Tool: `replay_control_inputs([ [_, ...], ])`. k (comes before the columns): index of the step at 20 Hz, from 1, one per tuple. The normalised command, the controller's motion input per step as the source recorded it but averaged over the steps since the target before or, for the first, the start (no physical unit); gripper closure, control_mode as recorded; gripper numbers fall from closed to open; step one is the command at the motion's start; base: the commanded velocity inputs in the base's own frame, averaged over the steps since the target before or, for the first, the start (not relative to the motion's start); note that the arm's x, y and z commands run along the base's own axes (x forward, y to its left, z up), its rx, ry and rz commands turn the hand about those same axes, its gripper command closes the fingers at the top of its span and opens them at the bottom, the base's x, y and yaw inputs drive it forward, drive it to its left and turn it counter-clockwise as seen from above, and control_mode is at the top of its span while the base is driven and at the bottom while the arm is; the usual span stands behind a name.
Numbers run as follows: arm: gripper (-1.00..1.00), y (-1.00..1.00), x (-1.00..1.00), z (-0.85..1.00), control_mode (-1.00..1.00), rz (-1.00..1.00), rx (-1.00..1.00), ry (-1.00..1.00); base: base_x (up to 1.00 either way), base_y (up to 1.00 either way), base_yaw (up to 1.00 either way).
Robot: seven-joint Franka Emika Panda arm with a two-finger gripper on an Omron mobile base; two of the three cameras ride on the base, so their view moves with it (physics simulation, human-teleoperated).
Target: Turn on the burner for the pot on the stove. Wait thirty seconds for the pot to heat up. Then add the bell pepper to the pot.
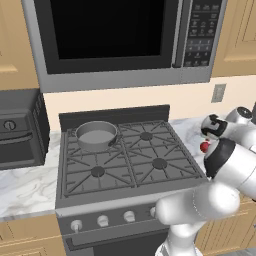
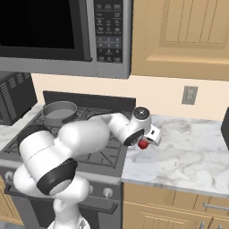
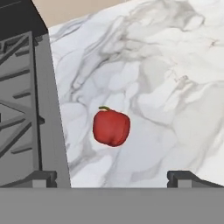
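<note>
On the marble counter (image 3: 175,87) just right of the stove (image 1: 125,160), the bell pepper (image 3: 111,127) lies unlifted; the pot (image 1: 96,135) stands empty on the rear left burner. No flame is discernible. Adding the pepper remains. The gripper (image 3: 111,177) hovers above the pepper, jaws spread wide, empty. Hand view shows pepper whole; base views show it half-hidden.

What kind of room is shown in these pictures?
A home kitchen, most likely: a gas stove with a pot on a back burner, a microwave above it, and a marble counter with wooden cabinets.
</note>
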Motion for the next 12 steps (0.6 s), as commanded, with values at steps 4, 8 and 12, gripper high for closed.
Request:
replay_control_inputs([
  [4,-1.00,0.00,0.21,-0.28,-1.00,0.00,0.07,0.08,0.00,0.00,0.00],
  [8,-1.00,0.00,0.24,-0.28,-1.00,0.00,0.04,0.07,0.00,0.00,0.00],
  [12,-1.00,0.00,0.22,-0.27,-1.00,0.00,0.00,0.03,0.00,0.00,0.00],
])
